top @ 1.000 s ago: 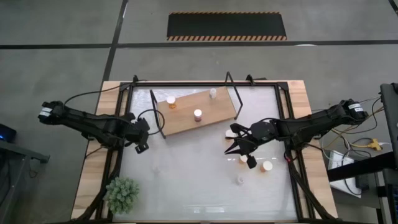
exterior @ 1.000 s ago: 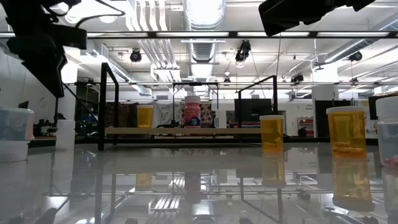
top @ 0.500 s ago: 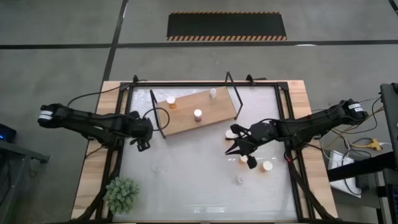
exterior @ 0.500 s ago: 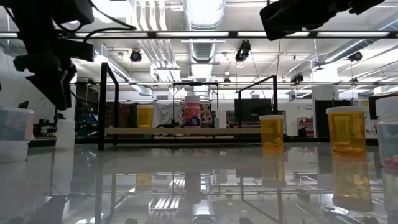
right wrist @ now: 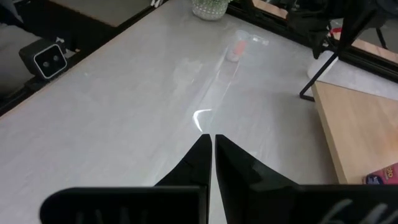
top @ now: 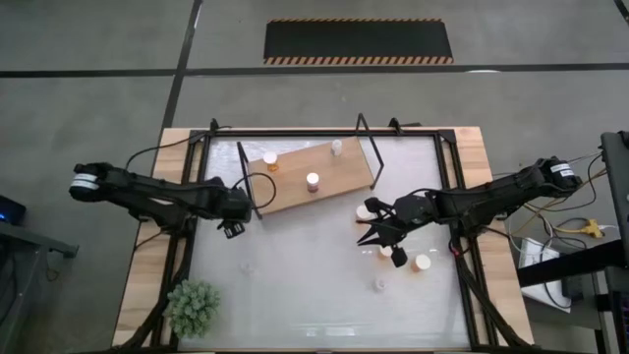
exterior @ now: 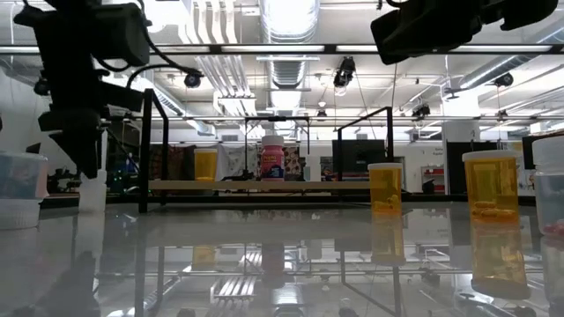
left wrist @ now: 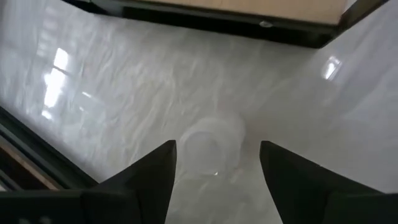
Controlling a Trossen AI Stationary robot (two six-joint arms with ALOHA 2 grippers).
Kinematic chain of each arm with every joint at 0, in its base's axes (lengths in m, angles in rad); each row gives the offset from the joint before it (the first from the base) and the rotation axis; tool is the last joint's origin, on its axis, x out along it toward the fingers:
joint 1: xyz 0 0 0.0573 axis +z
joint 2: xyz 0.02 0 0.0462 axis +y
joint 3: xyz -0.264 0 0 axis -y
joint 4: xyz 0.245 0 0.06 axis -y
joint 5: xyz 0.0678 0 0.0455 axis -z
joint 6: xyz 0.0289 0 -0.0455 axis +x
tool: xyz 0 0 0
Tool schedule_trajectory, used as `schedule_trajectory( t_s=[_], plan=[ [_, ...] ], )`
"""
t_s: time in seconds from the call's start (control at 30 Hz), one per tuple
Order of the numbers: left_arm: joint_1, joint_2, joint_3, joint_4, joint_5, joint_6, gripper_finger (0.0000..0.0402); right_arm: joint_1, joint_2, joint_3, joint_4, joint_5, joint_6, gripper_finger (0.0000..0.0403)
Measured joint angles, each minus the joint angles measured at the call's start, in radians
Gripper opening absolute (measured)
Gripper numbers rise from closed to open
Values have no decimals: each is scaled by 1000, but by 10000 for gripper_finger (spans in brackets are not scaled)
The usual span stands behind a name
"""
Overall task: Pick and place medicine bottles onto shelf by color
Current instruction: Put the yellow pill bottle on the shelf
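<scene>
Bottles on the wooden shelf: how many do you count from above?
3 bottles on the shelf: one near its left end, one near the middle, one at its back edge. None seems hidden.

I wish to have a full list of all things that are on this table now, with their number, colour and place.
flat light-brown wooden shelf with black wire ends: one, far middle of the table
small white-capped bottles on the shelf: three; orange, pink, clear
loose bottles on the tabletop: at least five; three beside the right hand, two clear ones nearer the front
small green plant: one, front left corner
pale glossy tabletop with black rim: one
left hand: open, over a clear bottle
right hand: shut, right of the shelf
</scene>
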Motion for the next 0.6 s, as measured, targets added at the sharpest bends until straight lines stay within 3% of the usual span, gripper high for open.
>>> schedule_trajectory(
  t_s=[0.4,0.6],
  plan=[
    [13,90,-1,18,-3,8,214,0,0,-2,-14,0,-2,12],
    [13,86,-3,20,0,21,171,0,0,-2,-14,0,-2,12]
  ],
)
